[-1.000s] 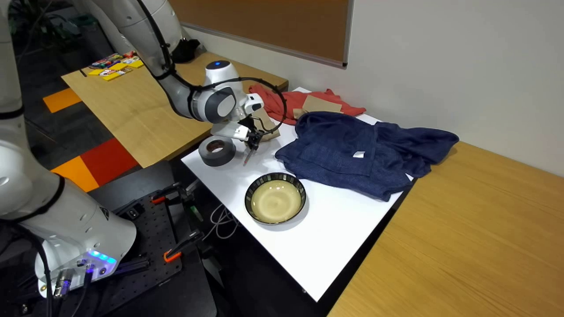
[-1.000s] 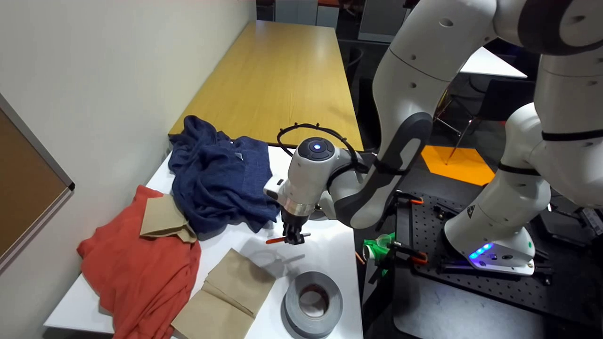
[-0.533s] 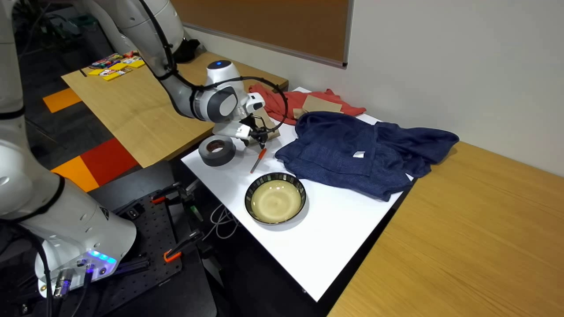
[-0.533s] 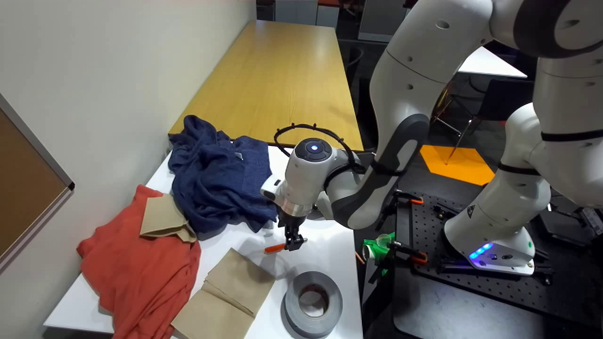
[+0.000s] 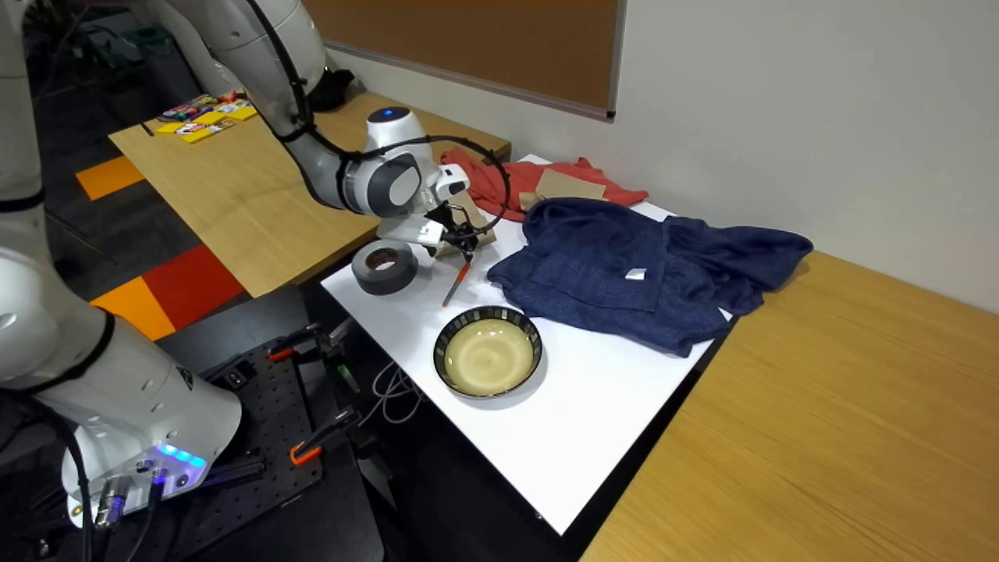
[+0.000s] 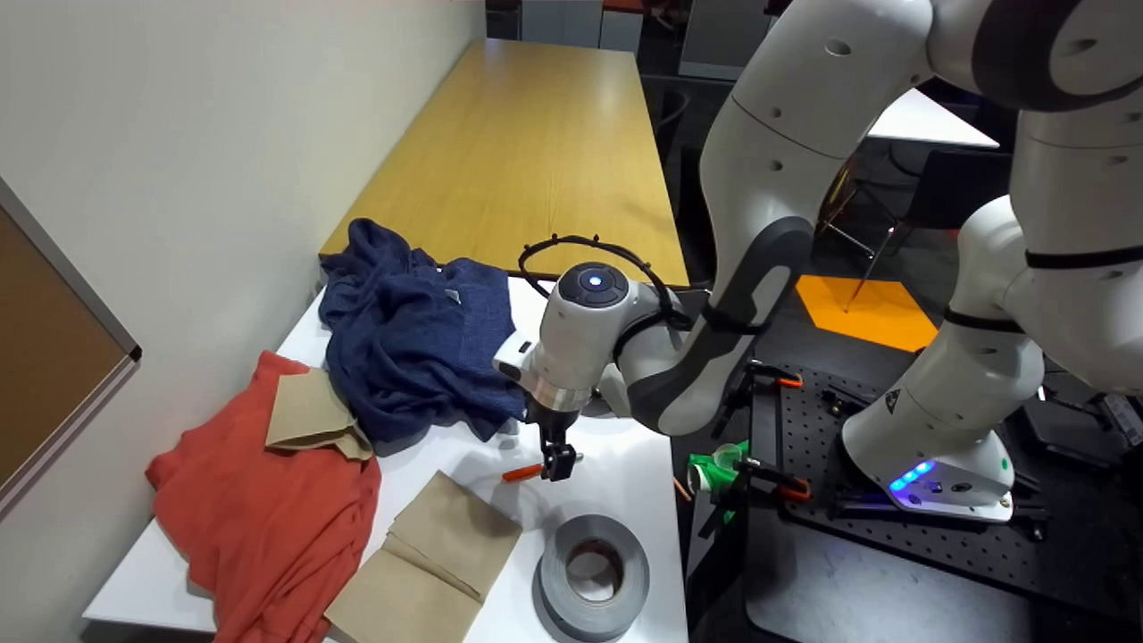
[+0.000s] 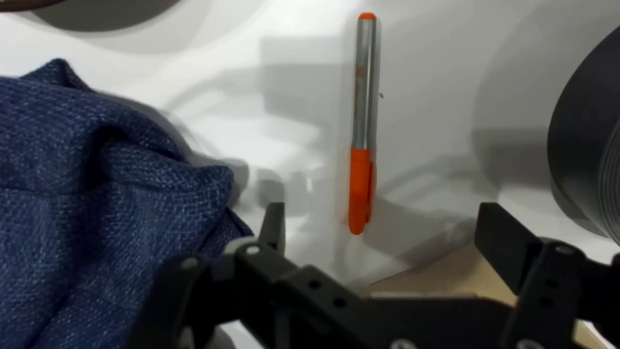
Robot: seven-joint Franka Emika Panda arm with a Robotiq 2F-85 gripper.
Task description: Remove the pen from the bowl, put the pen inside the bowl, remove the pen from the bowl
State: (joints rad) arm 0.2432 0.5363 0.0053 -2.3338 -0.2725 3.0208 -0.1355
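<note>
Above centre in the wrist view, pen (image 7: 363, 121): flat on the white table (image 7: 436, 87), silver barrel toward the top edge, orange cap toward the bottom.
Gripper (image 7: 384, 227): lower part of that view, fingers spread wide, the cap's end showing between the tips, touching neither.
Bowl (image 5: 488, 355): a little below the frame's centre in an exterior view, apart from the pen.
Tape roll (image 7: 576, 140): wrist view's right edge.
Navy cloth (image 7: 97, 208): that view's left side.

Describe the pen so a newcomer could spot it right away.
On the white table, look between the navy cloth and the grey tape roll. The pen lies there: unlike both neighbours, a slim stick with silver barrel and orange cap.
</note>
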